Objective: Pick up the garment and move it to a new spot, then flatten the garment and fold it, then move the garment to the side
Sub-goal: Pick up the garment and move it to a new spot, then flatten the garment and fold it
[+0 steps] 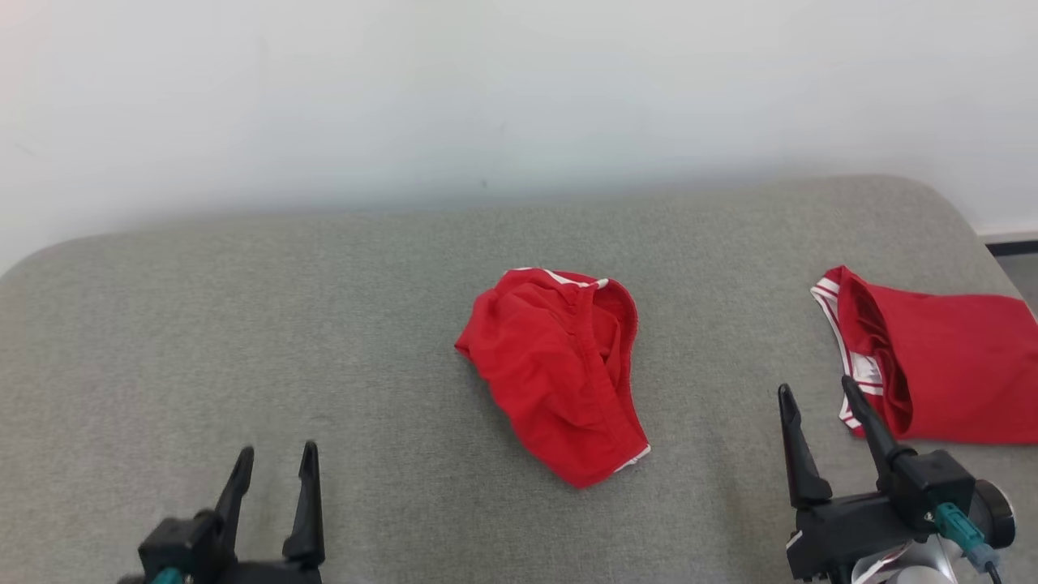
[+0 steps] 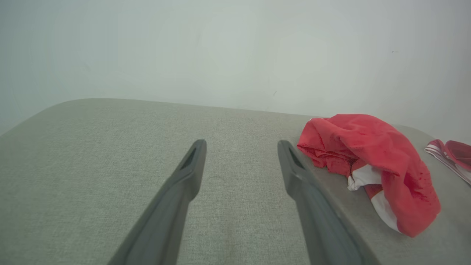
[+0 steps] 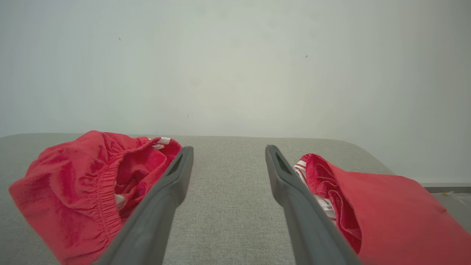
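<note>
Crumpled red garment lying mid grey upholstered surface, apart from both hands, left hand at lower left — fingers spread, empty, right hand likewise spread and empty — just beside a second red garment at the right edge

Plain indoor room, either a home or a test space furnished like one; which of the two cannot be told. A wide grey fabric-covered cushion with rounded corners resembles a bed or sofa seat. A bare white wall rises directly behind it. Beyond its far right corner, a dark skirting strip meets grey floor. A crumpled red garment lies at the cushion's middle and a second red garment at its right edge.
</note>
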Tool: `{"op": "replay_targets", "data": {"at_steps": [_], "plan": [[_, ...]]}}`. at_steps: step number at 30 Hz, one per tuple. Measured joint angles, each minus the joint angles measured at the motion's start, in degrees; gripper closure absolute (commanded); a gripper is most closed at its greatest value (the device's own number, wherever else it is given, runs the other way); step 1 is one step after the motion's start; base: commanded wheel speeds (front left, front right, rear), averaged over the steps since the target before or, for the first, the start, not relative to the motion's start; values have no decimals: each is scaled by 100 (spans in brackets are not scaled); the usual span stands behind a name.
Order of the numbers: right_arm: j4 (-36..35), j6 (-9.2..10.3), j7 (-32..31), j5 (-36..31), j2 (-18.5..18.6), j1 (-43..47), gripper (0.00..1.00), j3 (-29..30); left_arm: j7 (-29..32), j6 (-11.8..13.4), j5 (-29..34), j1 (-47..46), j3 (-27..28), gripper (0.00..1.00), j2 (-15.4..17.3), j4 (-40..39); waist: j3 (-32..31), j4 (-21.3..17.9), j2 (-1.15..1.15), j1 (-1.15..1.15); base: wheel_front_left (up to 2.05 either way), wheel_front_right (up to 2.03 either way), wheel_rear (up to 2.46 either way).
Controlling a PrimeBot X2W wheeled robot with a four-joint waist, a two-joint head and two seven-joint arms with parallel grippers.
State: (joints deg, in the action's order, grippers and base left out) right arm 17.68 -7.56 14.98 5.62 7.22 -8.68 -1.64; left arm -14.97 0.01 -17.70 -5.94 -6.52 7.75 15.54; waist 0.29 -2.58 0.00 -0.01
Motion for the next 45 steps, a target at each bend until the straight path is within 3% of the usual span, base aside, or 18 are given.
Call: {"op": "replay_targets", "data": {"at_steps": [11, 35, 45], "plan": [[0, 0, 1, 233, 194, 203, 0, -236, 0, -103, 382, 582, 245, 0, -254, -264, -168, 113, 0, 0, 0, 0, 0], [-38, 0, 2, 297, 156, 169, 0, -390, -1, -354, 686, 608, 575, 0, -454, -319, -114, 14, 0, 1, 0, 0, 0], [-37, 0, 2, 298, 143, 154, 0, -461, 174, -515, 865, 174, 242, 0, -382, 36, -84, -140, 0, 1, 0, 0, 0]]}}
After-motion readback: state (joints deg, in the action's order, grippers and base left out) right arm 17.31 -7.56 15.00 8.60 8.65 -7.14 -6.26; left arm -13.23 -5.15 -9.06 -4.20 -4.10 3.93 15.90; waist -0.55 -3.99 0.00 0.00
